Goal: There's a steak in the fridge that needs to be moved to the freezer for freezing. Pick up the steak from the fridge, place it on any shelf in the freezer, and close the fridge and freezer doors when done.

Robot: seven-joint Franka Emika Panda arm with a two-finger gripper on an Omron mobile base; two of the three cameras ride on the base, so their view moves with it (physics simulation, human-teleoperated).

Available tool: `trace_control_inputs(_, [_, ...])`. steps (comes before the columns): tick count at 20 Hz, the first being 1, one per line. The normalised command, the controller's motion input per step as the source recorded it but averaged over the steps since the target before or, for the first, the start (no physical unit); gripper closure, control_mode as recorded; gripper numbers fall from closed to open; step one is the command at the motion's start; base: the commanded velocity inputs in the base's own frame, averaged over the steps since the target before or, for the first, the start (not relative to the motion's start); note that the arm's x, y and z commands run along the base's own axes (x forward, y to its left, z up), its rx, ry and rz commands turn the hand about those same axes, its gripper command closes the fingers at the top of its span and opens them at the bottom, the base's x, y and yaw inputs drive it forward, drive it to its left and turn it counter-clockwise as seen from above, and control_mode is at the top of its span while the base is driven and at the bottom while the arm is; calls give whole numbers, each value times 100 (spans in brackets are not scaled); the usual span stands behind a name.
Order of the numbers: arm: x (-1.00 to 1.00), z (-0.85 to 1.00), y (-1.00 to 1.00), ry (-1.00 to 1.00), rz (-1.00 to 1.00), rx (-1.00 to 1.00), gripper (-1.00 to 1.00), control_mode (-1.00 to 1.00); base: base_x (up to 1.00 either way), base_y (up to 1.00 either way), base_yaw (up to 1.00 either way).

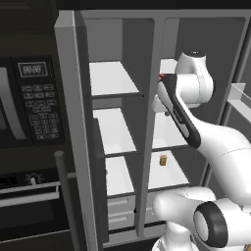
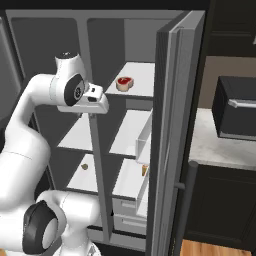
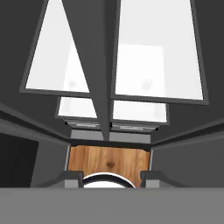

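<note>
The steak [image 2: 124, 83], a red slab with a pale rim, lies on the top white shelf of the fridge [image 2: 132, 135], the wider right compartment; a red sliver of the steak [image 1: 161, 76] peeks past my arm. Both doors stand open: the freezer door [image 1: 73, 122] at the left, the fridge door [image 2: 172, 125] at the right. The freezer's white shelves [image 1: 112, 78] are bare at the top. My gripper [image 2: 93, 114] hangs in front of the centre divider, pointing down, left of and below the steak. Its fingers [image 3: 73, 177] are spread wide, open and holding nothing.
A small amber item [image 1: 163, 160] sits on a lower fridge shelf. A clear bin [image 1: 240, 98] juts from the fridge door. The black microwave keypad [image 1: 41, 98] and an oven [image 1: 29, 196] flank the left. A stone counter [image 2: 215, 140] lies to the right. Wood floor [image 3: 109, 159] shows below.
</note>
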Motion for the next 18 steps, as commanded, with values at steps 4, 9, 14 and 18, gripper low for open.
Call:
trace_control_inputs(4, [-27, 0, 0, 0, 0, 0, -100, -100, 0, 0, 0])
trace_control_inputs(9, [-54, 0, -11, -9, 0, 0, -100, -100, 0, 0, 0])
trace_control_inputs(14, [-17, 28, -16, -8, 0, 0, -100, -100, 0, 0, 0])
trace_control_inputs(18, [-2, 50, -22, -12, 0, 0, -100, -100, 0, 0, 0])
